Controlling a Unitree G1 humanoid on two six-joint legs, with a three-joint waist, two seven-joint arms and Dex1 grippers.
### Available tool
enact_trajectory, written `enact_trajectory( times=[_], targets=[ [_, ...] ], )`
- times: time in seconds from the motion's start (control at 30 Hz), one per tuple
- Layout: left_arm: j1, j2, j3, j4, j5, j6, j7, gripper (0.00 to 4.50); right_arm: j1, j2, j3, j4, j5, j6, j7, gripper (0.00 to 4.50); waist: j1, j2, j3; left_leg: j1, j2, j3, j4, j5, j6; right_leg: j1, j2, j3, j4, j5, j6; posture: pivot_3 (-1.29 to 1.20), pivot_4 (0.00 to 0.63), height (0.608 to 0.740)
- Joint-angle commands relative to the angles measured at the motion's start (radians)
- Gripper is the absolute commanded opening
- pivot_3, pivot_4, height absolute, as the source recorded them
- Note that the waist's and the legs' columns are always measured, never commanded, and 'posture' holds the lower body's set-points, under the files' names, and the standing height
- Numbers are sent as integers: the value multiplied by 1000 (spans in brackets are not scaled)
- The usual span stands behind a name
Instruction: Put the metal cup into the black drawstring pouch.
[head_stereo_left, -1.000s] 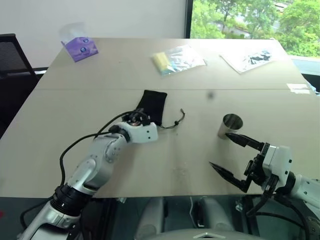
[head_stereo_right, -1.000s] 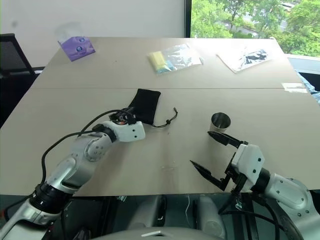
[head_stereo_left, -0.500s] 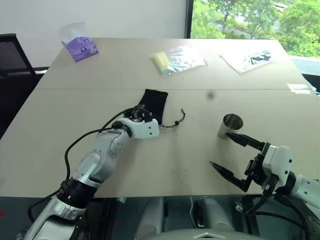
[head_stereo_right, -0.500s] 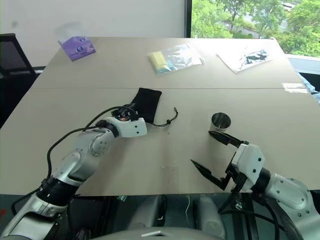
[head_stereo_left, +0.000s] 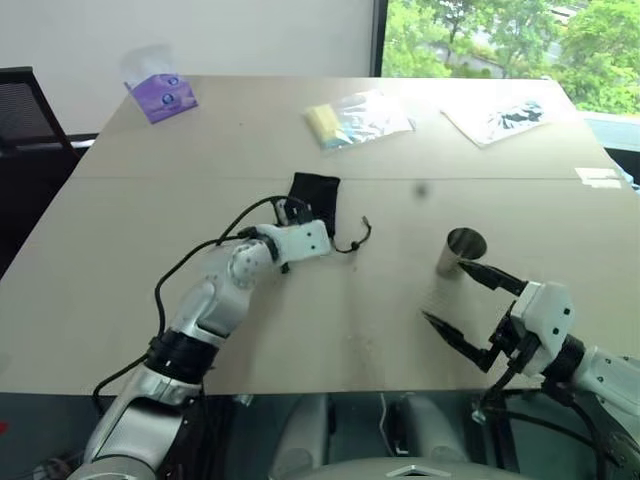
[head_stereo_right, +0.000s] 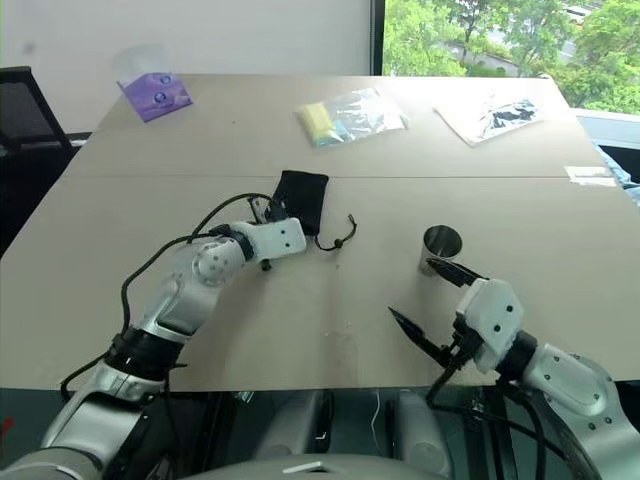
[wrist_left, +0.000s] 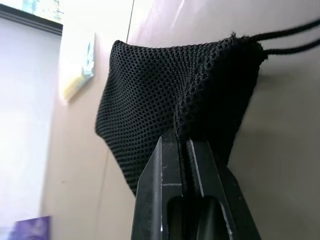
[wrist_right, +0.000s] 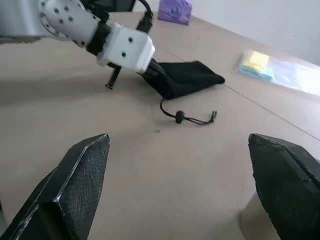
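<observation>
Left wrist view: the left gripper (wrist_left: 183, 145) is pinched tight on the near edge of the black drawstring pouch (wrist_left: 170, 90), bunching its mesh. Right gripper (head_stereo_left: 465, 310) gapes wide just beside the metal cup (head_stereo_left: 459, 250), bare table (head_stereo_left: 380, 320) between cup and pouch.

The black drawstring pouch (head_stereo_left: 317, 200) — its near end — is hidden behind the left pincer (head_stereo_left: 299, 225).

pouch (head_stereo_left: 315, 197) mid-table (head_stereo_left: 120, 240), cup (head_stereo_left: 459, 251) to its right
</observation>
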Motion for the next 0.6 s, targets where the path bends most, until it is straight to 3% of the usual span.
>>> enact_trajectory(
  times=[0.03, 0.2, 0.3, 0.37, 0.53, 0.6],
  targets=[
    [-42, -60, 62, -57, -121, 164, -90, 88, -48, -58, -103, -147, 71, 159, -81, 4500, -2, 0, 0, 0, 0, 0, 0, 0, 0, 0, 0, 0, 0, 0, 0, 0, 150, 740],
    [-86, -136, 101, -106, -231, 416, -149, 88, -217, -211, -317, -145, 501, 334, -187, 4500, -3, -1, 0, 0, 0, 0, 1, 0, 0, 1, 0, 0, 0, 0, 0, 0, 150, 740],
    [-115, -166, 121, -124, -285, 553, -151, 88, -404, -311, -410, -18, 601, 434, -297, 4500, -7, 0, 0, 1, 0, 0, 1, 0, 0, 1, 0, 0, 0, 0, 0, 0, 150, 740],
    [-138, -178, 127, -125, -315, 611, -139, 88, -466, -394, -422, 34, 570, 499, -314, 4500, 0, -1, 0, 0, 0, -1, 2, 0, 0, 1, 0, 0, 0, 0, 0, 0, 150, 740],
    [-207, -216, 176, -133, -395, 754, -104, 88, -596, -455, -411, 217, 890, 648, -403, 4500, 2, -1, 0, -3, -1, -2, 1, 0, 0, 1, -1, 1, -1, 0, 0, 0, 150, 740],
    [-245, -213, 177, -144, -422, 851, -101, 88, -656, -539, -349, 237, 851, 724, -435, 4500, -1, 0, 1, -3, -1, -1, 1, 0, 0, 1, -1, 2, -1, 0, 0, 0, 150, 740]
  ],
)
